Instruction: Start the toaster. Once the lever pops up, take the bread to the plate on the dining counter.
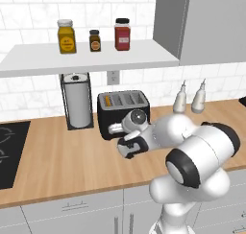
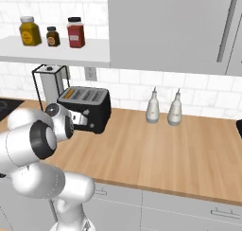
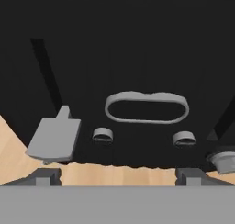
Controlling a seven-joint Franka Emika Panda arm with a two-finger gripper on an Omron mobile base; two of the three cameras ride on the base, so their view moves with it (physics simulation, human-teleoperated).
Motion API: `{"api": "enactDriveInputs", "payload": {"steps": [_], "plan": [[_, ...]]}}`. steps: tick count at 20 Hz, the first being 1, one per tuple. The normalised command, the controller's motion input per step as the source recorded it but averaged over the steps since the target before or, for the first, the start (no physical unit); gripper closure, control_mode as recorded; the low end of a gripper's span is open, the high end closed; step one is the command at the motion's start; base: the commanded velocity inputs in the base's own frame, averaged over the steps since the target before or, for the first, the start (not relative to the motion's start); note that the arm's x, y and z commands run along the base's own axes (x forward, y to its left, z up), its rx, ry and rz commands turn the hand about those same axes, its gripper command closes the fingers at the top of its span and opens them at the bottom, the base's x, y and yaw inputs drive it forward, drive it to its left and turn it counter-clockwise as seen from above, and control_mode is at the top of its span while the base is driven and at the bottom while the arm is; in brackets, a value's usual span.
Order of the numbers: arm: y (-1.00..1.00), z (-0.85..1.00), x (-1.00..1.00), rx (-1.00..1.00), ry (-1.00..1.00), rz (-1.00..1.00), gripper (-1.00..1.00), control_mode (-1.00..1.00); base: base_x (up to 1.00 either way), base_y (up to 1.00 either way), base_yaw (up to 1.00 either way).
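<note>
The black toaster (image 1: 123, 111) stands on the wall counter by the tiled wall, also seen in the right base view (image 2: 87, 107). A tan slice of bread (image 1: 107, 101) sits in its leftmost slot (image 2: 69, 93). My gripper (image 3: 117, 177) is open and hovers just above the counter, close to the toaster's front (image 3: 137, 58), with nothing between its fingertips (image 3: 43, 176). A grey lever (image 3: 54, 138) sits at the low end of its slot, to the left of the gripper. An oval pale mark (image 3: 147, 107) and two small knobs lie straight ahead. The plate and the dining counter are out of view.
A paper-towel holder (image 1: 77, 101) stands left of the toaster, and a dark hob (image 1: 9, 151) lies further left. Two white bottles (image 1: 180, 99) stand to the right. A shelf (image 1: 86, 58) with three jars hangs above, beside a grey wall cabinet (image 2: 175, 26).
</note>
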Motion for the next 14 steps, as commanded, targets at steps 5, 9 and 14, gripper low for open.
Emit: {"api": "enactDriveInputs", "payload": {"steps": [5,9,14], "plan": [[-0.05,0.23,-0.19,0.00,-0.09,-0.01,-1.00,-1.00,0.00,0.00,0.00],[0.00,0.61,-0.01,0.00,-0.06,-0.02,-1.00,-1.00,0.00,0.00,0.00],[0.01,0.69,0.00,0.00,-0.12,-0.03,-1.00,-1.00,0.00,0.00,0.00]]}}
